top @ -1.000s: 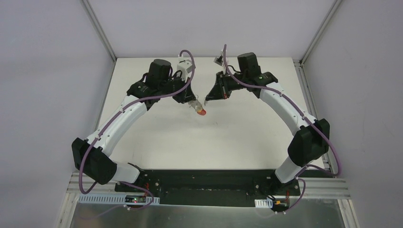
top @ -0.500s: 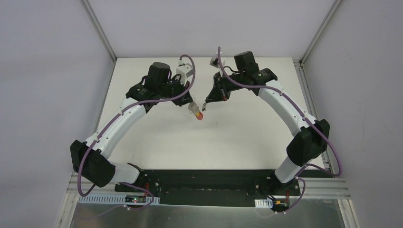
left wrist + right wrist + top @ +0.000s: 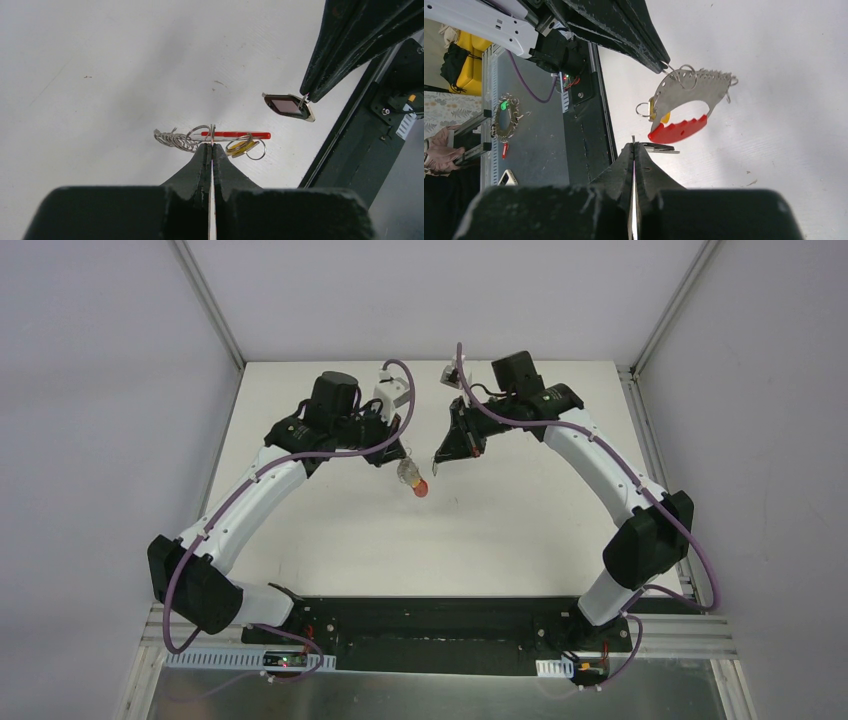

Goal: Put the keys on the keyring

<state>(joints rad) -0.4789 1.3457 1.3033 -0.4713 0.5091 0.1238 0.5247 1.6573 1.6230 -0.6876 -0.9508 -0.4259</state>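
Observation:
The keyring [image 3: 417, 481] hangs above the table's middle: a silver crescent plate [image 3: 689, 95] with a red band [image 3: 676, 131], small wire loops and a yellow tag [image 3: 242, 146]. My left gripper [image 3: 211, 146] is shut on one of its wire rings, and the bunch shows edge-on in the left wrist view. My right gripper [image 3: 633, 145] is shut on the small ring of a key [image 3: 287, 106] with a black frame. The key hangs just right of the red band, apart from it. From above, both gripper tips nearly meet, with the right gripper [image 3: 437, 462] beside the keyring.
The white table [image 3: 500, 530] lies under both arms. A black base rail [image 3: 440, 615] runs along its near edge. Metal frame posts [image 3: 212, 300] stand at the back corners, against grey walls.
The left gripper has carried the keyring slightly down and left. The right gripper has shifted a little toward the near edge with the key. Both stay shut.

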